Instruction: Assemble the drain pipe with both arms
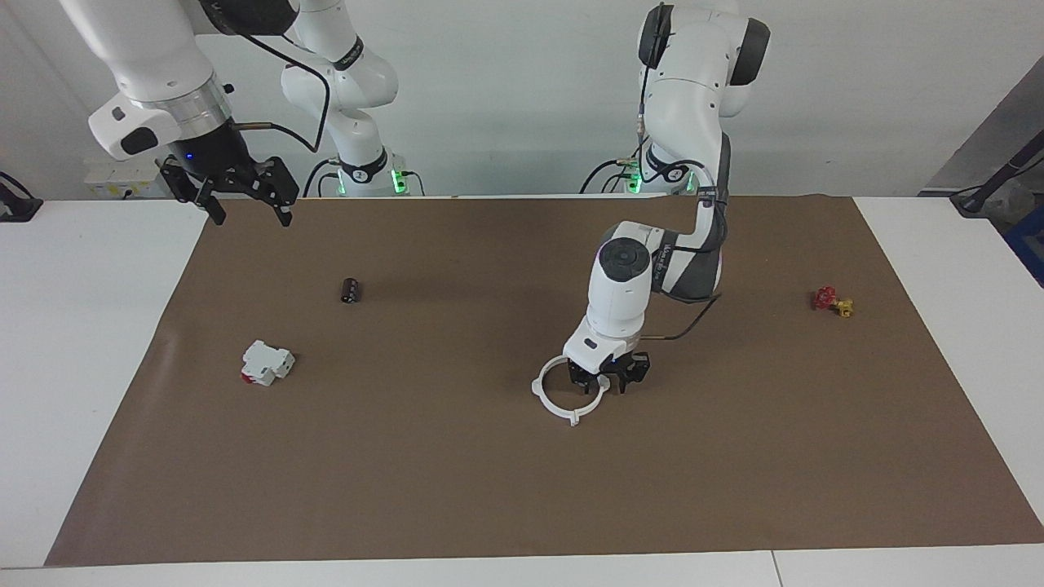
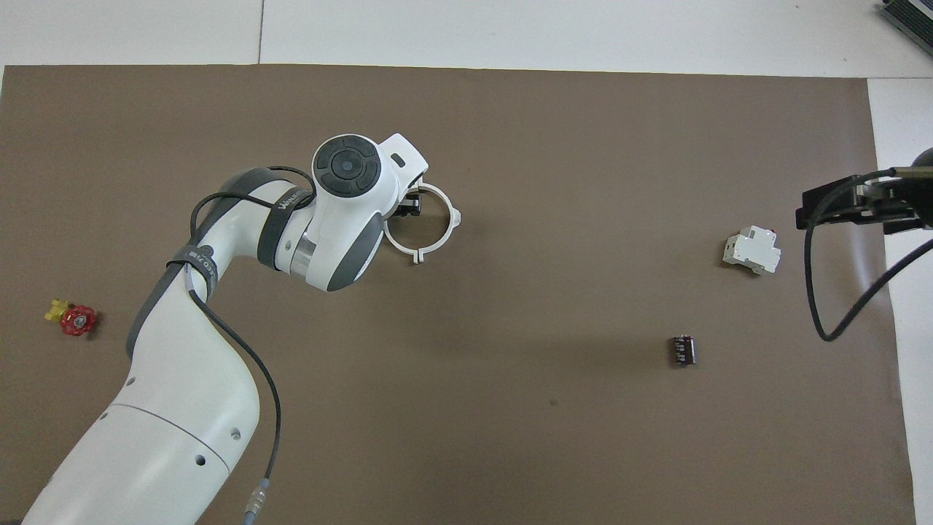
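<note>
I see the drain pipe (image 1: 568, 391) lying flat on the brown mat (image 1: 457, 489) near the middle of the table (image 1: 81, 342), its two white arcs closed into one full ring with small tabs sticking out of the rim. My left gripper (image 1: 608, 380) is down at the ring's edge on the side toward the left arm's end of the table, and its fingers are opening at the rim there; from overhead the wrist covers most of that. My right gripper (image 1: 245, 200) waits high over the mat's edge close to the robots at the right arm's end, fingers spread apart and holding nothing. Toward that end lie a small dark cylinder (image 1: 351, 290) and, farther from the robots, a white blocky part with a red end (image 1: 267, 363). A small red and yellow piece (image 1: 833, 301) sits toward the left arm's end.
</note>
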Motion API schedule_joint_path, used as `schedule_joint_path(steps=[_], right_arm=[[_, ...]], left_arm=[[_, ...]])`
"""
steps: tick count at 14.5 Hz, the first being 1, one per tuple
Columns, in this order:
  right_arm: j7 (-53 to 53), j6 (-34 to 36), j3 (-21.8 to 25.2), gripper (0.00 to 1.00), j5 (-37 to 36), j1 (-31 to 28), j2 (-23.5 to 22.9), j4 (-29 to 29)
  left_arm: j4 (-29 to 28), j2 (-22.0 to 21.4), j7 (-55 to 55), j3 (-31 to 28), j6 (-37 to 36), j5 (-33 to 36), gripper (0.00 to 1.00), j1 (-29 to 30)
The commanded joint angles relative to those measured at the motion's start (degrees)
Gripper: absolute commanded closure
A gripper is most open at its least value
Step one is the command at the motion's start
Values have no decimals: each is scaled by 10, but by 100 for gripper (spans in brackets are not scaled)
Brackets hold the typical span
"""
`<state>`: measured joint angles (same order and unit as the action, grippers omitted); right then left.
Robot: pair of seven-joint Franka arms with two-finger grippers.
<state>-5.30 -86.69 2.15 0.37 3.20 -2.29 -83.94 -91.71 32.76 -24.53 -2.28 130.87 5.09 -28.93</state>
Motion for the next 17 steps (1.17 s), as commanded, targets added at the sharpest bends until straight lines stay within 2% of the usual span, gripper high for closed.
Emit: schedule_joint_path(steps=[1,3,7,12,15,17], right_arm=[[13,4,-1,0,3,-4,14,-15],[13,4,-1,0,3,-4,14,-15],[13,4,-1,0,3,-4,14,-15],[13,4,-1,0,3,-4,14,-15],[13,4,-1,0,3,-4,14,-15],[13,4,-1,0,3,-4,14,-15]], left_arm=[[-6,-35,44,-1,-9,-10,0,26],[-17,-69,90,2,-38,-10,0,55],[-84,-164,198,3,-67,-12,0,124],[-71,-227,354,0,-192,-74,0,214],[-51,-262,362,-4,-255,-74,0,244],[-55,-304,355,-5,-284,-73,0,252]])
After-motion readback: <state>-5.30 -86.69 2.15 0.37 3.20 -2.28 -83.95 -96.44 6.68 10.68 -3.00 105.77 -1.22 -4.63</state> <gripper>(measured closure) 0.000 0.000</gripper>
